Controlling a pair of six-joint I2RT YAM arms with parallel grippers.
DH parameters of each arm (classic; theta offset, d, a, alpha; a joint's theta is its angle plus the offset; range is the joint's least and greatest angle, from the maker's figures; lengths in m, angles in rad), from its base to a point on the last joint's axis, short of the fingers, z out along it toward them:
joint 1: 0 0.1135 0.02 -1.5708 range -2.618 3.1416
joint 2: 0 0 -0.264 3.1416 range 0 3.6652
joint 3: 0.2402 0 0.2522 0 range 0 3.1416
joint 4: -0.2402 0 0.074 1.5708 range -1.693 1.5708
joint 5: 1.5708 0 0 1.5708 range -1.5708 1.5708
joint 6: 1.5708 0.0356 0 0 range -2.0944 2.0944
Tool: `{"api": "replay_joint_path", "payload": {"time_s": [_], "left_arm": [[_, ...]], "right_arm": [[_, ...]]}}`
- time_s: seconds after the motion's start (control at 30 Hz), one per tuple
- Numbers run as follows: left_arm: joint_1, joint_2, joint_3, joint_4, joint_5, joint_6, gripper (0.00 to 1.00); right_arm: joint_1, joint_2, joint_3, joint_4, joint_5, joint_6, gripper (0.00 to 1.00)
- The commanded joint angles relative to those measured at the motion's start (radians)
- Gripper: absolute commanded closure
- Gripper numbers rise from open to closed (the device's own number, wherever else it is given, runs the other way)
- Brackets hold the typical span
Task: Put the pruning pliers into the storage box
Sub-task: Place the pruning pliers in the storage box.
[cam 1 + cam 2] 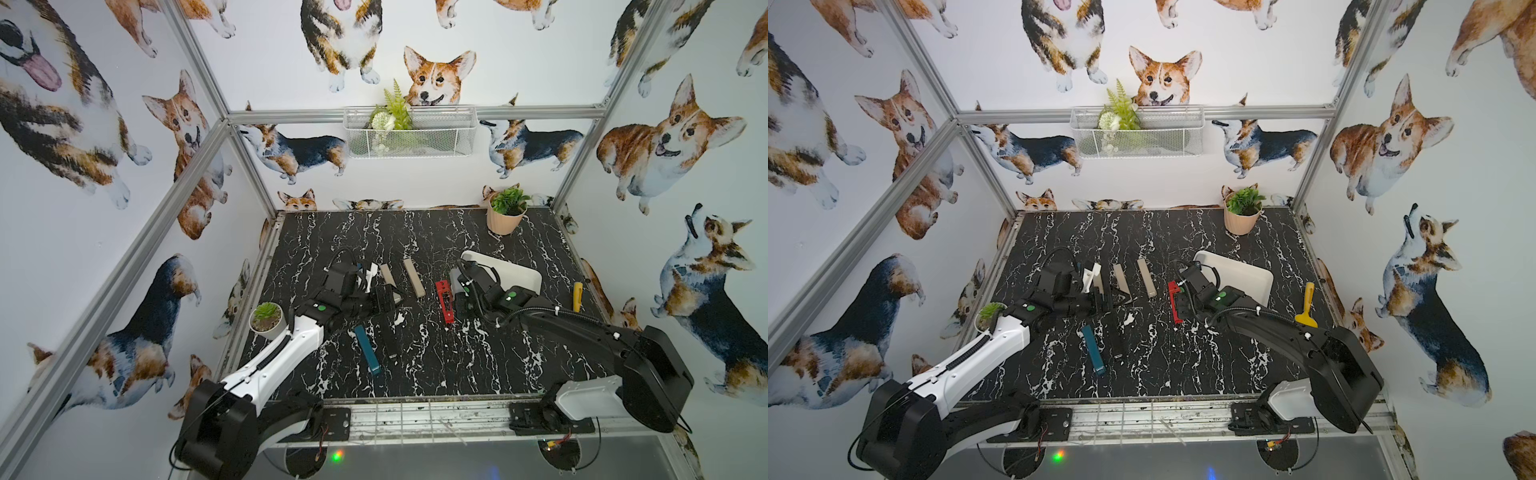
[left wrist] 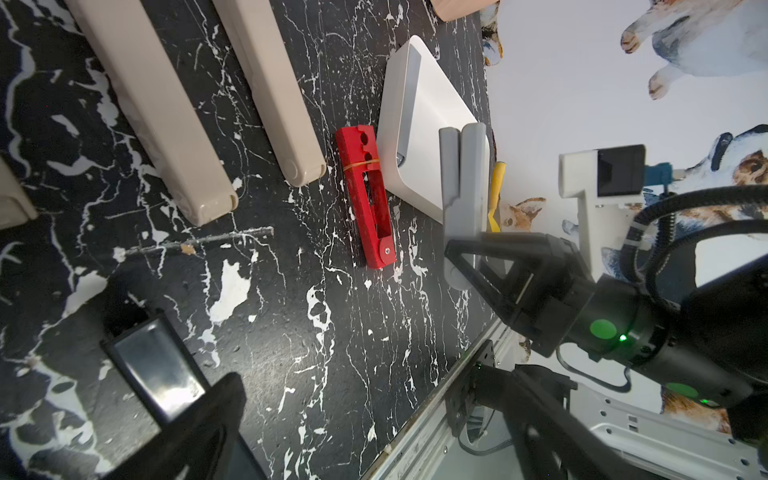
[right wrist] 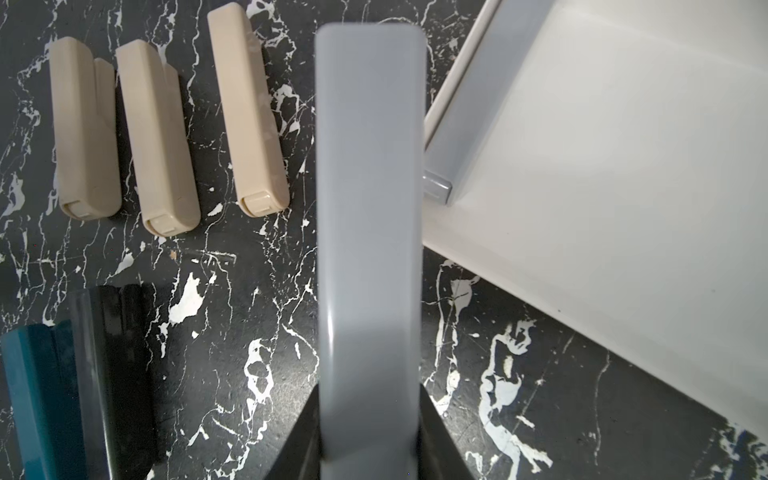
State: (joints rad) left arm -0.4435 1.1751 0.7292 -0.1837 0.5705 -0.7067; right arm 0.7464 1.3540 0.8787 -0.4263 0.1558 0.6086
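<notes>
The right hand [image 2: 463,253] clamps a grey pruning pliers [image 3: 370,208] by its near end, raised off the surface [image 3: 257,299] just beside the storage box [image 3: 602,187], seemingly to lay it alongside the second grey pliers [image 3: 455,124] lying inside, while whether the left hand [image 1: 384,298] is open or closed cannot be told.

Grey pliers [image 3: 370,208] held aloft, white box [image 3: 623,187] beside

— Where do we look from?
— In both top views, from high at the front, down over the whole table [image 1: 415,232].
— And the wrists?
— We sit close above it. Both share the storage box [image 2: 419,104], the beige pliers [image 3: 249,124] and the grey pliers [image 3: 370,208].
</notes>
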Motion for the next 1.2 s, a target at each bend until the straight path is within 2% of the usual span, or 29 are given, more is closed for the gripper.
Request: {"api": "replay_joint_path", "payload": {"time_s": [0.0,0.37,0.57,1.17], "left_arm": [[0.001,0.026,0.022,0.06,0.021,0.016,0.0],[0.001,0.103,0.063,0.115,0.026,0.02,0.0],[0.01,0.136,0.111,0.088,0.032,0.056,0.0],[0.038,0.196,0.186,0.07,0.058,0.099,0.0]], "right_arm": [[-0.041,-0.005,0.011,-0.006,-0.015,-0.036,1.0],[-0.192,0.011,0.02,0.018,-0.083,-0.097,1.0],[-0.261,0.02,0.027,0.026,-0.112,-0.123,1.0],[-0.335,0.129,0.074,0.078,-0.156,-0.148,1.0]]}}
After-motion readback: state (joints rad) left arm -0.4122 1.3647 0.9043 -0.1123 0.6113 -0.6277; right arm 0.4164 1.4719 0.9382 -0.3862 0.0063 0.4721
